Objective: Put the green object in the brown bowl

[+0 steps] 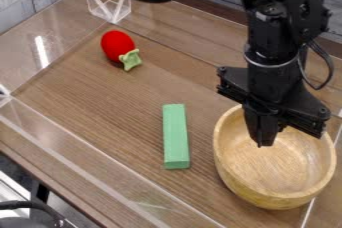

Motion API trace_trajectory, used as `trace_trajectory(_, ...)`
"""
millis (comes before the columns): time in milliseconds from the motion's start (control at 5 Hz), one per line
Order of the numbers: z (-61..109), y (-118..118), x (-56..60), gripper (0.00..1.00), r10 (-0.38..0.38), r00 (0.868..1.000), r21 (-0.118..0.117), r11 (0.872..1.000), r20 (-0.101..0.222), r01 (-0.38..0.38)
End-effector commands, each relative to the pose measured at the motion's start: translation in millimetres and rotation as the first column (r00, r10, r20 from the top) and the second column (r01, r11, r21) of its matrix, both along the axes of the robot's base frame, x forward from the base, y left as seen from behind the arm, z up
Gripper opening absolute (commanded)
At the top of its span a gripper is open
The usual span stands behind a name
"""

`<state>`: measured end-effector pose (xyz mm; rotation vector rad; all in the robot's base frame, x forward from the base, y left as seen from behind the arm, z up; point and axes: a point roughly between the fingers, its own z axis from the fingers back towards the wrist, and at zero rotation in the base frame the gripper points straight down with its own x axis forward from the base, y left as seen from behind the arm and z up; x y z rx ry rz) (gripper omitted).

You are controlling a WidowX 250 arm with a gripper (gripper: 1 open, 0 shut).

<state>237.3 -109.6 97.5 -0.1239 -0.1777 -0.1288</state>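
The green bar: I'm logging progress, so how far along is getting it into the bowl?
Nothing is done yet. The green bar lies flat on the table, left of the bowl. The claw is shut and empty over the bowl. Left: grasp the bar, carry it over, drop it in.

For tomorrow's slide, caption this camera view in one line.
Shut hand above the brown bowl; green object lies on the table beside it.
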Motion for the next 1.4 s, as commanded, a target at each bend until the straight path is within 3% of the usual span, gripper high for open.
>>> trace_trajectory(0, 2.4, 3.1, 6.0, 1.0, 0.044, 0.999, -0.009, 0.999, 0.017, -0.044)
trace_trajectory(400, -9.0, 18.5, 2.6, 1.0, 0.14, 0.99, 0.006, 0.99, -0.034, -0.139)
trace_trajectory(600, -10.5, 34.6, -1.8, 1.0, 0.207, 0.978, 0.02, 0.978, -0.035, -0.207)
trace_trajectory(800, -9.3, 59.6, -5.8, 1.0, 0.303, 0.953, 0.029, 0.953, -0.017, -0.302)
trace_trajectory(1000, -4.6, 85.0, -7.8, 1.0, 0.44, 0.898, 0.033, 0.897, 0.002, -0.44)
trace_trajectory(1200, -3.9, 104.6, -9.3, 1.0, 0.565, 0.825, 0.035, 0.825, 0.006, -0.565)
